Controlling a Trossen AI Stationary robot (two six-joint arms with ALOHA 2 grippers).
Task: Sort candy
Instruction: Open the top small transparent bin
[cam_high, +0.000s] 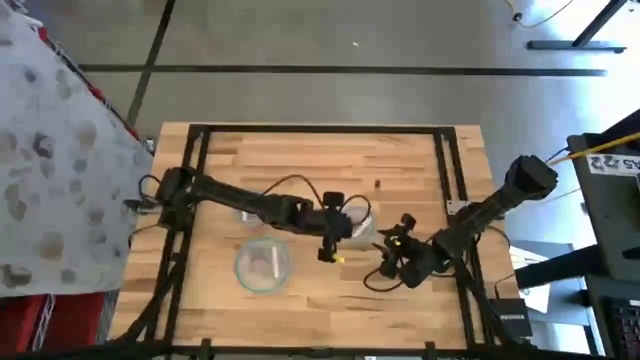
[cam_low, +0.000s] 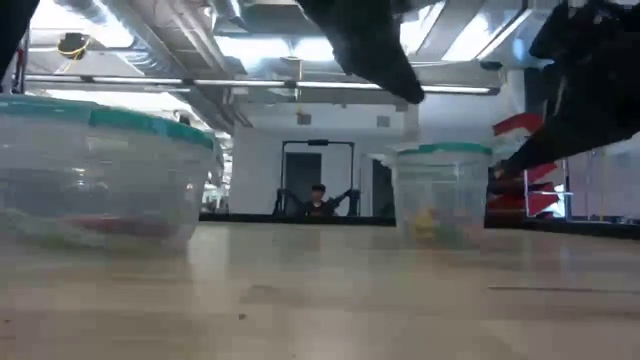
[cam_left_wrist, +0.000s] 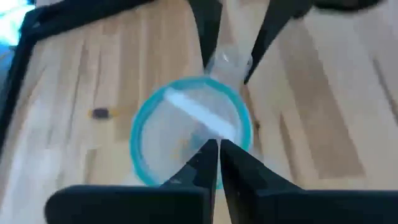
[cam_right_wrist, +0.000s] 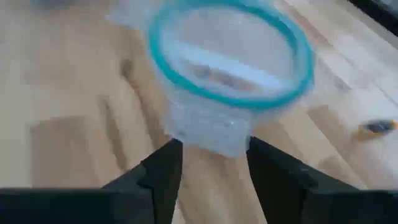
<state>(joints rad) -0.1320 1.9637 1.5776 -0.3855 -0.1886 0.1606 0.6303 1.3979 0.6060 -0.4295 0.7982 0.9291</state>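
Fingers (cam_left_wrist: 214, 163) of the left gripper (cam_high: 327, 250) are pressed together, empty, above a clear teal-rimmed bowl (cam_left_wrist: 189, 127); right fingers (cam_right_wrist: 163, 169) point toward another such bowl (cam_right_wrist: 231, 74), parted, on the wooden counter (cam_high: 300, 150).

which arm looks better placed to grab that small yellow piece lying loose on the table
Probably the right. Its pincer is open and its wrist view shows the yellow piece on the wood beside the teal-rimmed bowl. The left pincer is also near the piece but is shut, pointing over that bowl.

Three containers on the table (cam_high: 300, 150), one partly under the left arm, large bowl (cam_high: 263, 266) left, small bowl (cam_high: 356, 226) right, well apart
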